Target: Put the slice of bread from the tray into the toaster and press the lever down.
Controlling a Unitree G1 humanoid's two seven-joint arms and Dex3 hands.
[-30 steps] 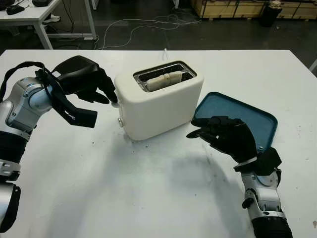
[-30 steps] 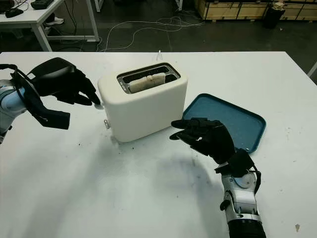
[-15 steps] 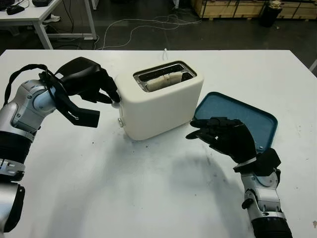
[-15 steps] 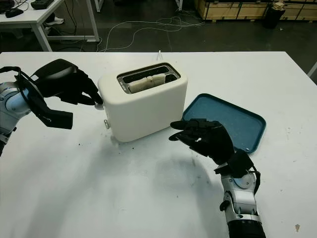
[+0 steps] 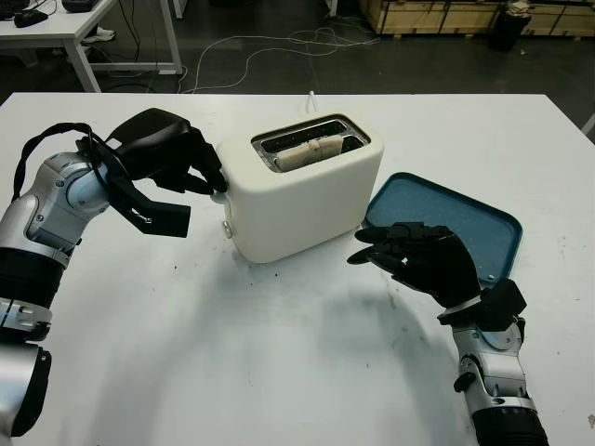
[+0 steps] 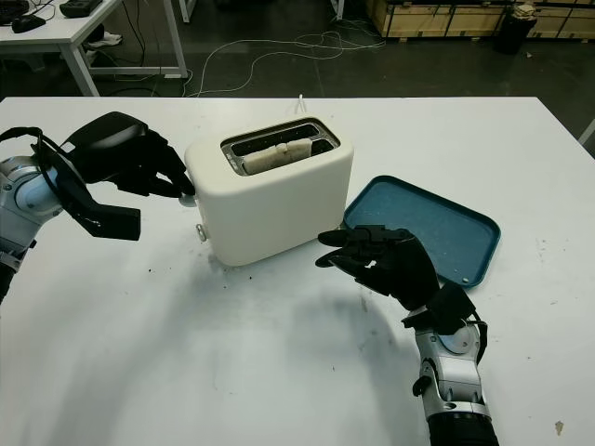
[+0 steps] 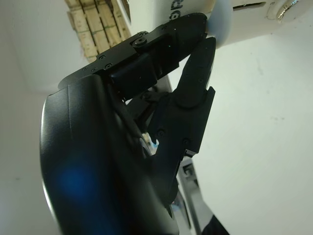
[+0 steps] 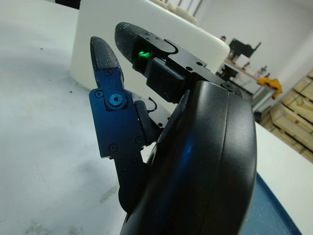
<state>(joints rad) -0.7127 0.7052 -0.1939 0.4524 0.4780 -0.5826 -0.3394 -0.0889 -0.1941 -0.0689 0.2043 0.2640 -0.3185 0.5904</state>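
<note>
Left eye view: bread slice (image 5: 305,151) is sitting in toaster (image 5: 302,190) slot; I'm pressing left hand (image 5: 172,153) fingertips on lever (image 5: 218,194) (curled, gripping nothing). Right hand (image 5: 423,258) is hovering open near tray (image 5: 483,219). Next: push straight down.

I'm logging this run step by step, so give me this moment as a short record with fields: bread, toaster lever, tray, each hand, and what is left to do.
bread: in the toaster slot, top edge showing
lever: white knob at the toaster's left end, high on the side, not yet down
tray: blue, right of the toaster, no bread on it
left hand: fingertips on the lever
right hand: open, above the table before the tray
left to do: press the lever down
</note>
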